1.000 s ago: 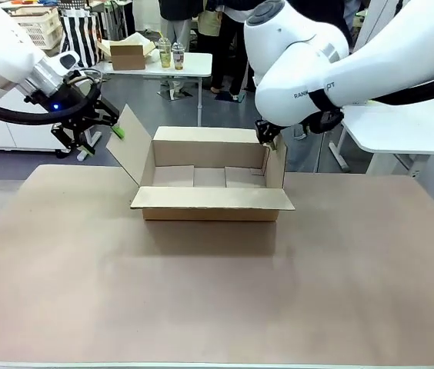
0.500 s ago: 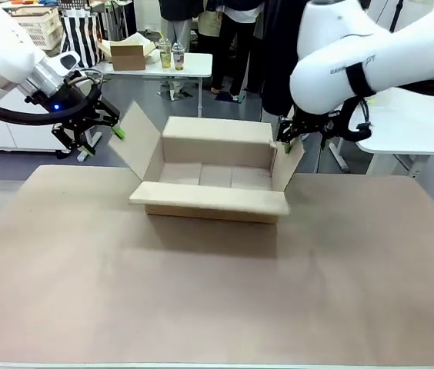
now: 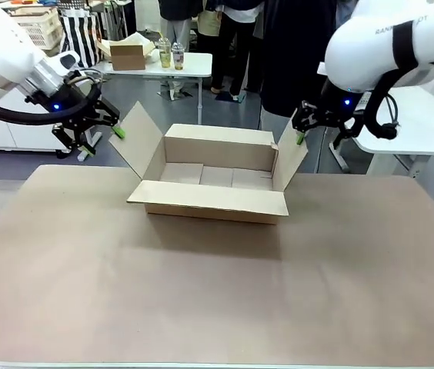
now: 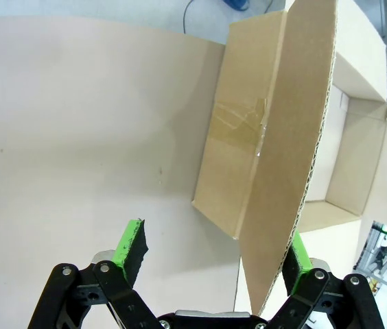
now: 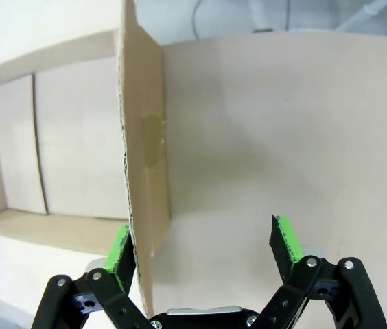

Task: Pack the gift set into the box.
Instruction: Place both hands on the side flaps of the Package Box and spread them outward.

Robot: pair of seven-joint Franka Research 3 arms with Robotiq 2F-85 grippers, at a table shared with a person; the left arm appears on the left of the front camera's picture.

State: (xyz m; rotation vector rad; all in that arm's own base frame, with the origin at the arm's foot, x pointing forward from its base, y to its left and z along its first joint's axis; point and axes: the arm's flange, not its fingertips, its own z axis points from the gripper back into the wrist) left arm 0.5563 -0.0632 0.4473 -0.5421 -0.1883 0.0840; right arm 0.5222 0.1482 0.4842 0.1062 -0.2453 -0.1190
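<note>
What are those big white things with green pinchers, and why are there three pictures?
They are two robot arms, a left arm and a right arm, at a brown table. The wide picture comes from a camera between them. The other two come from a camera on each wrist, looking along its claw. On the table stands an open cardboard box. Both claws are open: the left claw has one side flap between its fingers, the right claw the other flap.
</note>
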